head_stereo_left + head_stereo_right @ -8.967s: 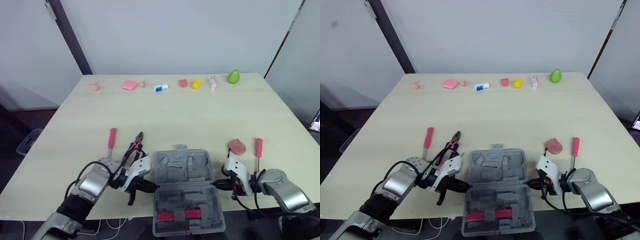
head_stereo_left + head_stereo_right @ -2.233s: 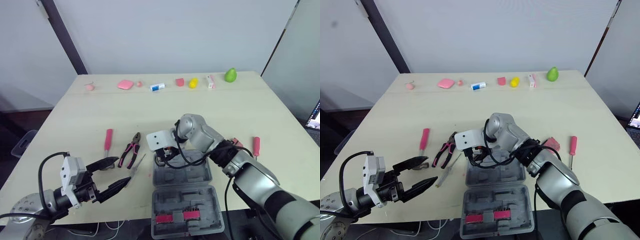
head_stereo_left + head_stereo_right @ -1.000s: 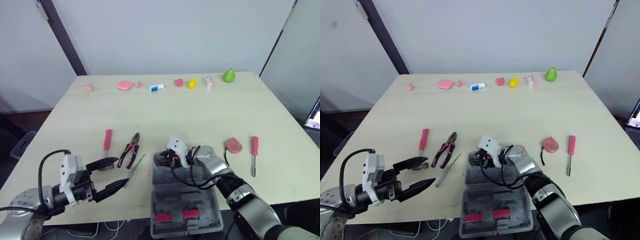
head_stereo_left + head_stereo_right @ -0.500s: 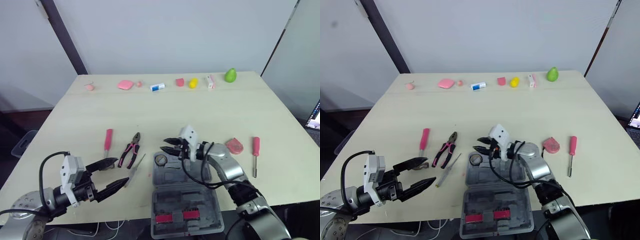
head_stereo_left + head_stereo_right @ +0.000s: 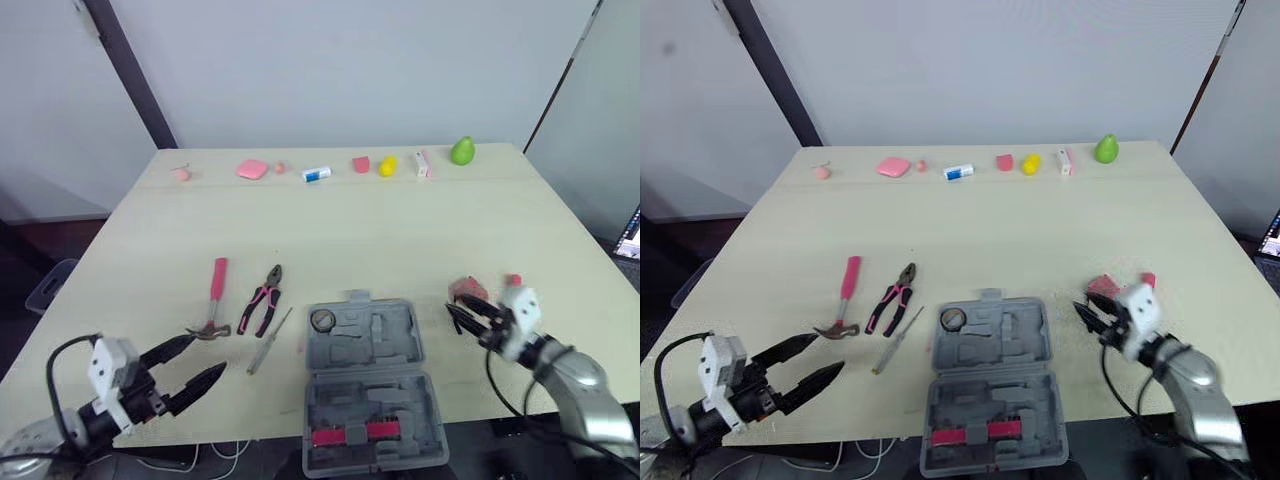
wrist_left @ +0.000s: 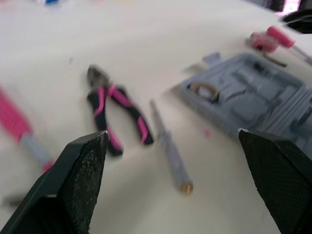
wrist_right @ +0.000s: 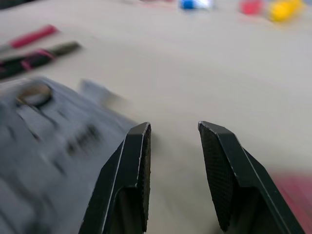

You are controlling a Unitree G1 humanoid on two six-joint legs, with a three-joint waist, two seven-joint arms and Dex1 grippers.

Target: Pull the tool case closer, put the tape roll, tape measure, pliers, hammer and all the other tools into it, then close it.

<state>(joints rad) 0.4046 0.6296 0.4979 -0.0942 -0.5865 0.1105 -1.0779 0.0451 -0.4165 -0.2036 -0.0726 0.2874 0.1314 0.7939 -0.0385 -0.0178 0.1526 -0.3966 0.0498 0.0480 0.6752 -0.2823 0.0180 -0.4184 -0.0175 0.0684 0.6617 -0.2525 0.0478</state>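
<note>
The grey tool case [image 5: 365,372] lies open near the table's front edge, with the tape roll [image 5: 322,320] in its upper left pocket. Left of it lie a slim grey screwdriver [image 5: 270,340], pink-handled pliers [image 5: 262,300] and a pink-handled hammer [image 5: 215,288]. My left gripper [image 5: 190,366] hovers wide open and empty near the front left edge, short of the hammer head. My right gripper [image 5: 460,315] stands open and empty right of the case, in front of the pink tape measure [image 5: 466,289], which it partly hides. A pink screwdriver tip [image 5: 513,281] peeks out behind it.
Along the table's far edge stands a row of small items: a pink pad [image 5: 257,169], a blue-and-white tube [image 5: 319,174], a yellow piece [image 5: 387,166] and a green pear [image 5: 461,151]. Bare tabletop stretches between that row and the tools.
My right gripper has pulled away from over the case to its right side, leaving the tape roll in the case. My left gripper has drawn back toward the front left edge.
</note>
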